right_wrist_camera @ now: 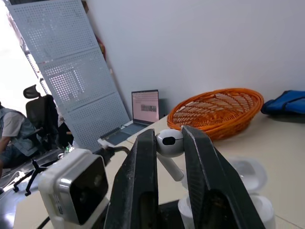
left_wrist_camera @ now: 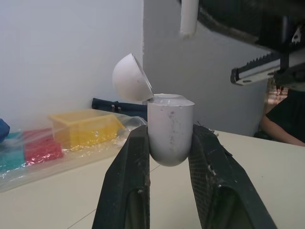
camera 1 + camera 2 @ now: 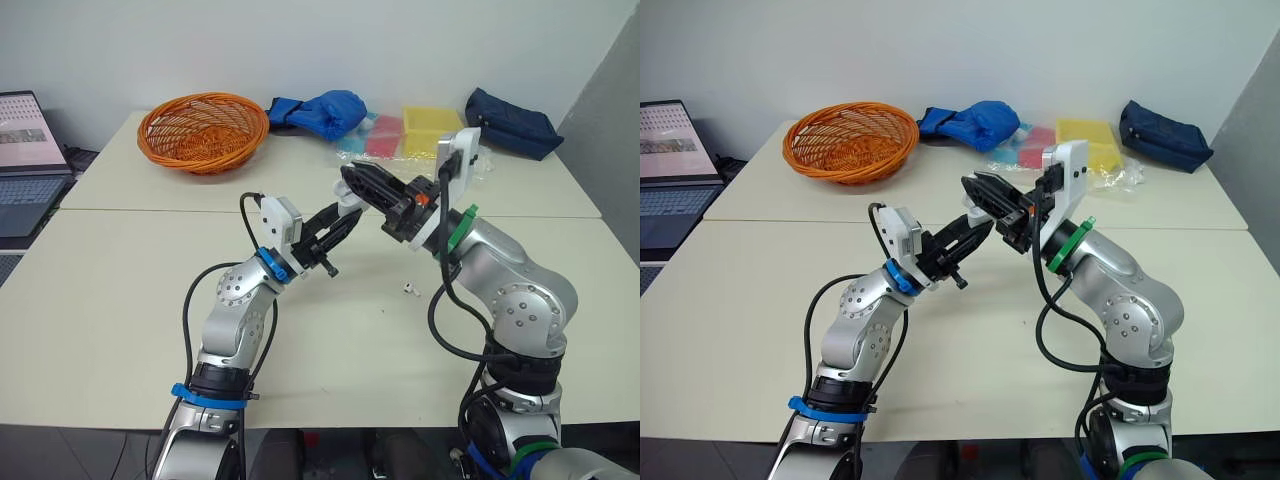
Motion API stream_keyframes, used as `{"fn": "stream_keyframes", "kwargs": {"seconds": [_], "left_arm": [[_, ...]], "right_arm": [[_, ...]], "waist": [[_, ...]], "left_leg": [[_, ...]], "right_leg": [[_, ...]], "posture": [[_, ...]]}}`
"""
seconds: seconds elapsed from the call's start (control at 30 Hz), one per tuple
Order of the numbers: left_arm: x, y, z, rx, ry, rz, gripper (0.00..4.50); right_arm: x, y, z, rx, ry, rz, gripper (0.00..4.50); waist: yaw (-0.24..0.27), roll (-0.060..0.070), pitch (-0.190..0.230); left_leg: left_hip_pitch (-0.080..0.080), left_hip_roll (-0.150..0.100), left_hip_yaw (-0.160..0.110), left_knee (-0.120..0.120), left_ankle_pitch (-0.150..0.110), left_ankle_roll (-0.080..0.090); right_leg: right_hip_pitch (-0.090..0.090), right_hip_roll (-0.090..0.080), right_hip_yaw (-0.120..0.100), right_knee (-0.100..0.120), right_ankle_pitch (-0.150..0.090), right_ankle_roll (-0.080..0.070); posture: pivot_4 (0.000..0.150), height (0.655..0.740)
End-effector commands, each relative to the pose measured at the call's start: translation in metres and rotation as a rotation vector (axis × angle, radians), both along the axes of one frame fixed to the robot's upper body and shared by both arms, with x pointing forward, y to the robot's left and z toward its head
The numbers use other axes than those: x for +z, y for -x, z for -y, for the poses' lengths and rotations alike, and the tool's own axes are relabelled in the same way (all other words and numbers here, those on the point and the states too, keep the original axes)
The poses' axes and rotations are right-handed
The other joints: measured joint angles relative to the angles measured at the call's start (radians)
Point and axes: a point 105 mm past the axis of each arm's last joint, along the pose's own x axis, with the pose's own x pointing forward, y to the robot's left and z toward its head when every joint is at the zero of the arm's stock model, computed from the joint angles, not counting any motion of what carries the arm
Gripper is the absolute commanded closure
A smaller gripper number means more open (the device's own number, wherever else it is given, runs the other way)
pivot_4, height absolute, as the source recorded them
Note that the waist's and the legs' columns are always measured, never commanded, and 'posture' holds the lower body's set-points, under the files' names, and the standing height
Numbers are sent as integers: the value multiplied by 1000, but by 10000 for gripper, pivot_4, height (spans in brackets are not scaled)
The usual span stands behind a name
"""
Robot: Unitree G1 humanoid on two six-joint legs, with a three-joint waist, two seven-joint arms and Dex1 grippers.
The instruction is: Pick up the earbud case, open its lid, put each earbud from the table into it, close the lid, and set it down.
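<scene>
My left gripper (image 2: 170, 132) is shut on the white earbud case (image 2: 170, 126), held upright above the table with its lid (image 2: 129, 78) hinged open. In the left eye view the case (image 3: 347, 203) sits at the tip of the left gripper (image 3: 340, 218). My right gripper (image 1: 170, 135) is shut on a white earbud (image 1: 169, 143), stem pointing down, just above the open case (image 1: 190, 210). The right gripper (image 3: 352, 180) hovers right over the case. A second earbud (image 3: 410, 290) lies on the table below the right arm.
An orange basket (image 3: 203, 130) stands at the back left, with a blue bag (image 3: 320, 110), bagged coloured boxes (image 3: 430, 130) and a dark pouch (image 3: 512, 122) along the back. A laptop (image 3: 25, 160) sits far left. A person (image 1: 9, 133) sits beyond the table.
</scene>
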Motion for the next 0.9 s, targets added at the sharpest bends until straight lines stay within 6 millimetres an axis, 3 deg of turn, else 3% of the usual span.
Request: {"fn": "stream_keyframes", "kwargs": {"seconds": [0.03,0.9], "left_arm": [[17,6,2,-14,11,78,37564],[23,7,4,-34,18,107,37564]], "right_arm": [[5,2,-1,-8,2,47,41100],[-20,-7,-1,-39,65,-6,41100]], "waist": [[0,0,0],[0,0,0]], "left_leg": [[0,0,0,0,0,0],[0,0,0,1,0,0]], "right_leg": [[0,0,0,0,0,0],[0,0,1,0,0,0]], "posture": [[1500,7400],[1500,7400]]}}
